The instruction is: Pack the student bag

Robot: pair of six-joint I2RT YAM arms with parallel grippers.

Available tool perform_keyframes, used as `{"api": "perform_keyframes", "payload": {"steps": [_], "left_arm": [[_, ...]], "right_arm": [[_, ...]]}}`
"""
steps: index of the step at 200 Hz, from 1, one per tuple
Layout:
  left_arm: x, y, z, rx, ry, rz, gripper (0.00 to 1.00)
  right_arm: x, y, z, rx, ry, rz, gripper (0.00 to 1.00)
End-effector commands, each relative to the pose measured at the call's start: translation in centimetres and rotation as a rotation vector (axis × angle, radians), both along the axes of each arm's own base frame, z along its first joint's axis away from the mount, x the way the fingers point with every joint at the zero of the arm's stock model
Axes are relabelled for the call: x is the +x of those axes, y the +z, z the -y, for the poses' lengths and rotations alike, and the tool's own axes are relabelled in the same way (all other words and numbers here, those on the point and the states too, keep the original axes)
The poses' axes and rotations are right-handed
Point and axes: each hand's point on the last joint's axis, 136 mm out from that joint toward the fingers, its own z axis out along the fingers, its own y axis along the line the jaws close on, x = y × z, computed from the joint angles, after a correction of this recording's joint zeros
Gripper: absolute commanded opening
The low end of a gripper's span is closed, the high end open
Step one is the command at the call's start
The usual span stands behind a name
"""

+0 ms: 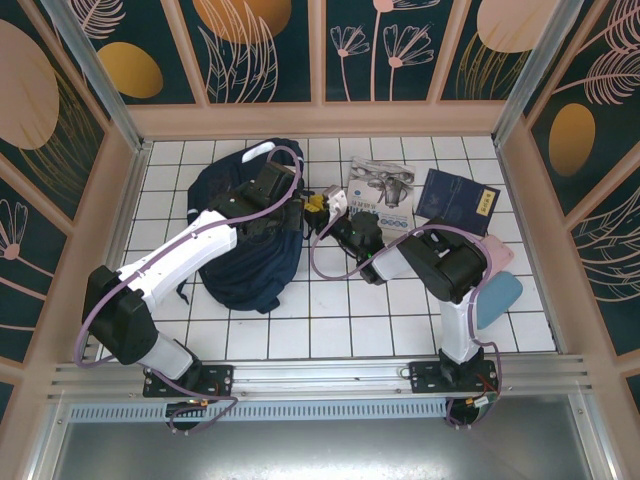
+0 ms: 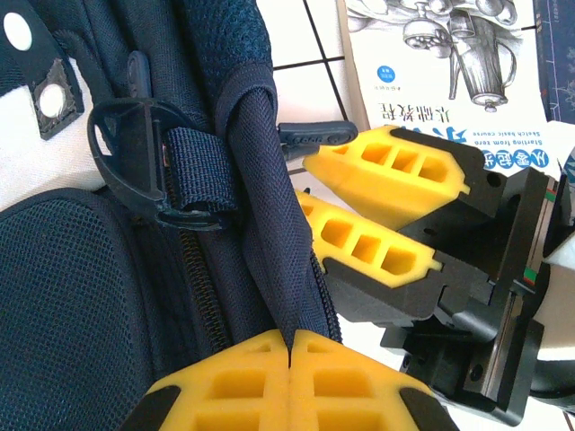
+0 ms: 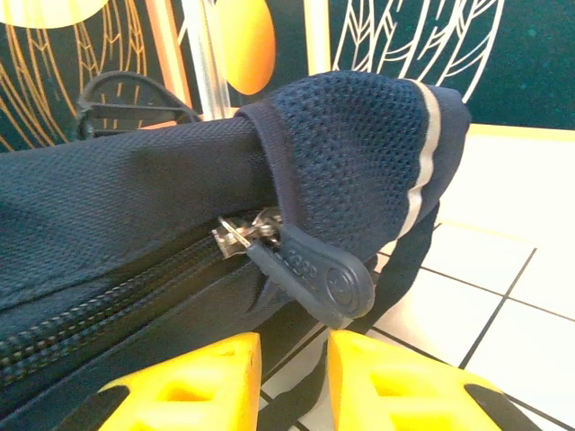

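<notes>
The student bag (image 1: 250,275) lies slumped on the tiled counter (image 1: 330,320), just left of the sketching-course book (image 1: 380,185). My left pincer (image 2: 289,355) is clenched on a raised fold of the bag's navy fabric (image 2: 269,206), on the side facing that book. My right pincer (image 3: 295,373) is released, its yellow tips narrowly apart and grasping nothing. It sits at the bag's edge nearest the book, with the rubbery zipper pull (image 3: 314,274) just ahead of the tips.

I judge the bag soft and floppy: woven cloth and mesh that will sag and bunch instead of holding a shape. It should give good friction, and nothing in it looks fragile. I'd pinch the flat pull tab across its faces. The other pincer should anchor the fabric beside the zipper teeth (image 3: 108,296), or the cloth will simply drag along.
</notes>
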Motion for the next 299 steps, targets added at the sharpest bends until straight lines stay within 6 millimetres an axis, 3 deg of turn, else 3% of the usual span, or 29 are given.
{"api": "perform_keyframes", "payload": {"steps": [1, 25, 76, 115, 177, 214, 277, 299], "left_arm": [[0.6, 3.6, 0.1, -0.059, 0.008, 0.092, 0.00], [0.6, 3.7, 0.2, -0.060, 0.008, 0.093, 0.00], [0.7, 3.8, 0.3, -0.066, 0.006, 0.094, 0.00], [0.5, 4.1, 0.3, -0.071, 0.001, 0.097, 0.00], [0.2, 4.6, 0.3, -0.083, -0.011, 0.103, 0.00], [0.1, 4.2, 0.2, -0.075, -0.012, 0.092, 0.00], [0.0, 4.0, 0.1, -0.069, -0.013, 0.089, 0.00], [0.1, 4.0, 0.0, -0.066, -0.004, 0.091, 0.00]], "right_arm": [[1.0, 1.0, 0.3, 0.048, -0.067, 0.004, 0.27], [1.5, 0.6, 0.5, 0.048, -0.094, -0.020, 0.29], [-1.0, 0.7, -1.2, 0.050, 0.072, -0.005, 0.33], [-1.3, -0.2, -1.3, 0.027, 0.092, -0.003, 0.32], [-0.9, 0.3, -2.4, 0.014, 0.126, 0.009, 0.34], [-0.5, 1.4, -2.6, 0.044, 0.121, 0.046, 0.27], [0.7, 2.4, -2.5, 0.066, 0.077, 0.055, 0.30], [1.0, 2.8, -2.2, 0.073, 0.062, 0.064, 0.19]]}}
